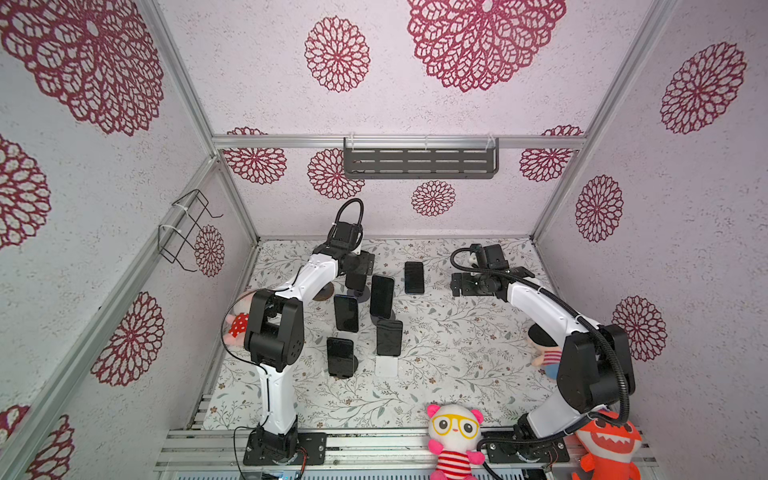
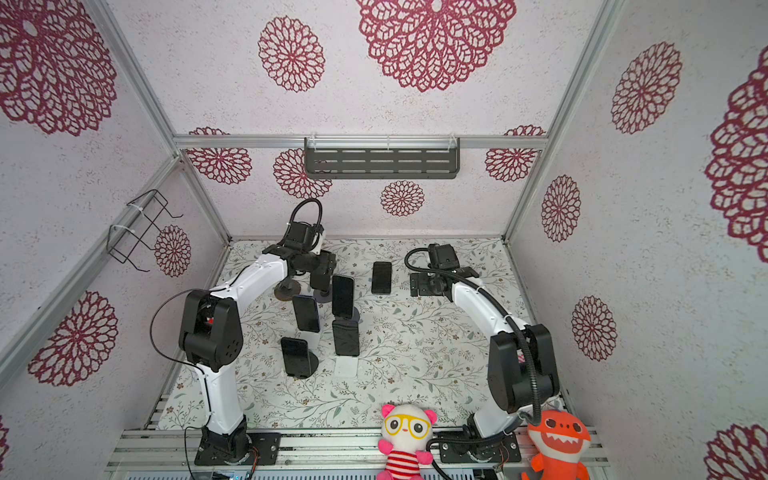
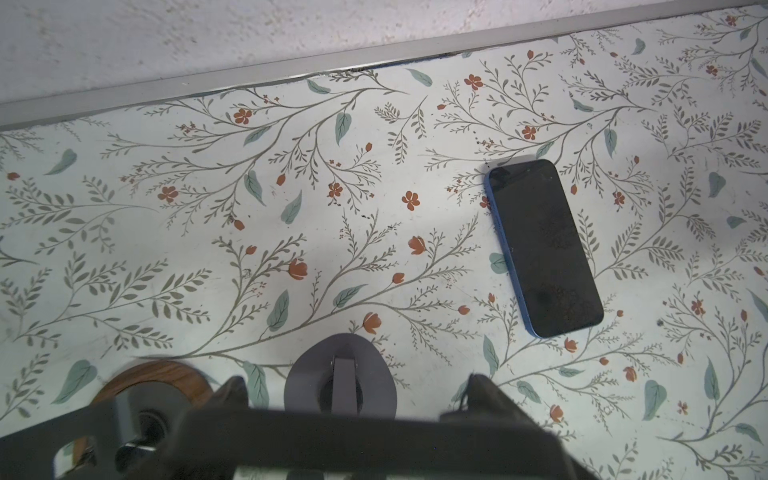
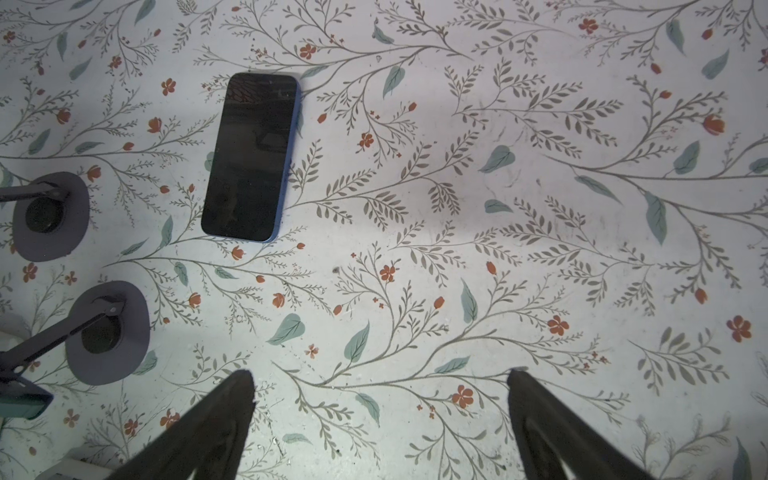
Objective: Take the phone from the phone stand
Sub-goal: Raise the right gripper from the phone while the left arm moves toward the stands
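From my remote station I look down on a floral-patterned worktop (image 1: pixel 457 374) inside a booth with white walls. My left gripper (image 3: pixel 357 384) is out toward the far edge of the worktop, left of the middle. It sits over the phone (image 3: pixel 357 436), which is propped on the grey phone stand (image 3: pixel 303 386). In the left wrist view the two fingertips (image 3: pixel 237 386) stand well apart. The phone's dark top edge shows as a blurred bar running between them, above the stand's round base. The jaws bracket the phone on both sides, but I cannot tell whether the pads are pressing on it. A brown wooden disc base (image 3: pixel 178 374) lies just beside the grey stand. My right gripper (image 4: pixel 380 382) hovers near the far right corner with its fingers spread wide and nothing between them, only bare worktop below. A blue-edged phone (image 1: pixel 414 277) lies flat and screen up between the two grippers, apart from both. Four more propped phones (image 1: pixel 389 337) cluster around the middle of the worktop, toward the near edge from my left gripper. At the near edge sit a white plush toy with yellow glasses (image 1: pixel 455 436) and an orange shark plush (image 1: pixel 609 444).
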{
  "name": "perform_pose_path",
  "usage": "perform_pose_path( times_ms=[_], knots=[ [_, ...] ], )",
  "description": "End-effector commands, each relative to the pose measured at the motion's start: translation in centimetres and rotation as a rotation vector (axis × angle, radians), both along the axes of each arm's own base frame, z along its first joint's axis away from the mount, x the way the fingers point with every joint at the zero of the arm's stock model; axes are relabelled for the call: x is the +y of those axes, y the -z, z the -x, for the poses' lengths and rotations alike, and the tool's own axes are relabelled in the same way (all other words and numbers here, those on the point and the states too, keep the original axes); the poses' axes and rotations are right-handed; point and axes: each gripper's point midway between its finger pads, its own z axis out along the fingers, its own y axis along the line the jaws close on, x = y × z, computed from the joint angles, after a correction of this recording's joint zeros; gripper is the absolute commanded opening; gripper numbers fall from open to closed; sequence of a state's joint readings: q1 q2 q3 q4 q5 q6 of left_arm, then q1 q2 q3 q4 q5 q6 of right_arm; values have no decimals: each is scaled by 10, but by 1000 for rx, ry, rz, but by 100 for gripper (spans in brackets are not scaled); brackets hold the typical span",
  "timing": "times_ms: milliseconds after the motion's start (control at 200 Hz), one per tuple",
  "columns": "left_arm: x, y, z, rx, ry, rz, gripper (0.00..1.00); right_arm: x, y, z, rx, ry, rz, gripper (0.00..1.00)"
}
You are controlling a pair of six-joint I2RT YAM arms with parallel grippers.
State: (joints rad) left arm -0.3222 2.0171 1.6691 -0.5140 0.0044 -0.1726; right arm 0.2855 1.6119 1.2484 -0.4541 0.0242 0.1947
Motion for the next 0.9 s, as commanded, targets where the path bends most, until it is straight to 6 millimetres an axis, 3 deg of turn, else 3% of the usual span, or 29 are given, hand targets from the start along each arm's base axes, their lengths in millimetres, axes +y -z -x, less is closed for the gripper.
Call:
perform_pose_path(
  times_ms=[0, 95, 651, 661, 681, 896],
  knots=[
    [0, -5, -1, -14, -2, -5, 82, -6, -18, 0, -50, 5, 8, 97],
    [-1, -8, -1, -22, -3, -2, 75, -6, -17, 0, -50, 4, 8, 97],
    [1, -53, 1, -44, -11, 12, 65, -2, -21, 1, -54, -17, -3, 97],
    [1, -67, 3, -69, -10, 21, 65, -2, -22, 1, -55, -18, -5, 97],
    [1, -75, 4, -80, -10, 25, 64, -1, -22, 1, -55, -22, -7, 97],
    [8, -101, 8, -91, -32, 16, 58, 3, -28, 2, -57, -47, -21, 97]
  ],
)
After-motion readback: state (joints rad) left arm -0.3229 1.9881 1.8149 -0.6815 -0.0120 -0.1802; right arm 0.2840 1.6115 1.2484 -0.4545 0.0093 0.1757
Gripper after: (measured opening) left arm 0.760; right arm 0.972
